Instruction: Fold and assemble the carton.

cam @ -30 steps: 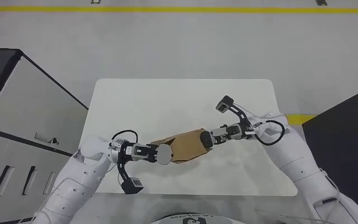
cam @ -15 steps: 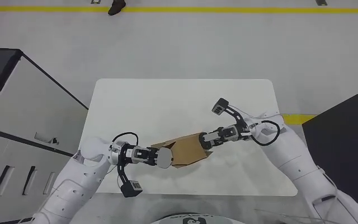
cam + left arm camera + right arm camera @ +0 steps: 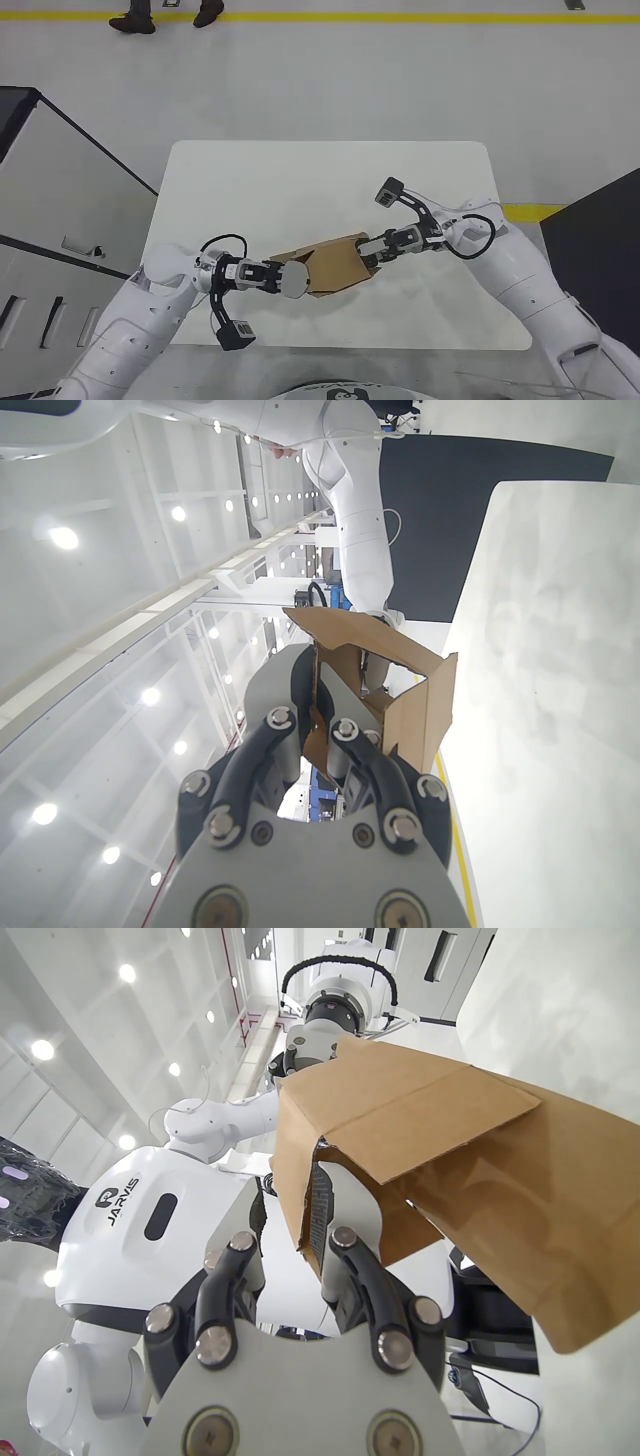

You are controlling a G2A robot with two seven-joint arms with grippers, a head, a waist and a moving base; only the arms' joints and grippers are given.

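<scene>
Carton: The brown corrugated cardboard carton (image 3: pixel 332 264) lies lengthwise between the two grippers, over the near middle of the white rounded-corner counter (image 3: pixel 320 180). It looks raised off the surface, though I cannot be sure. It is opened into a rough tube, and the flaps at both ends are not yet folded in.

Left gripper: The left gripper (image 3: pixel 320 695) is pressed together on a thin flap edge at its end of the carton, with one pad on each face of the board.

Right gripper: The right gripper (image 3: pixel 297 1193) stands at the opposite open end, by the raw edge of a side wall. Whether it is clamped there or merely spread around the board I cannot tell.

Weight: Probably very light, since it is an empty shell of single-wall board.

Stiffness: Each panel should be stiff across its face. The scored creases will hinge freely, so the tube is likely to skew or collapse if pushed at a corner.

Surface: Matt paper, so grip should be good and slipping unlikely.

Weak points: The raw edges and flap roots could crush or tear under a hard pinch or a twist.

Where to hold: A hold on a wall close to a crease, one at each end, should keep the tube square. Flaps are better pushed near their free edge so that they fold along the score.

Writing: The faces that show are plain brown board, and I can make out nothing printed or stuck on them.
</scene>
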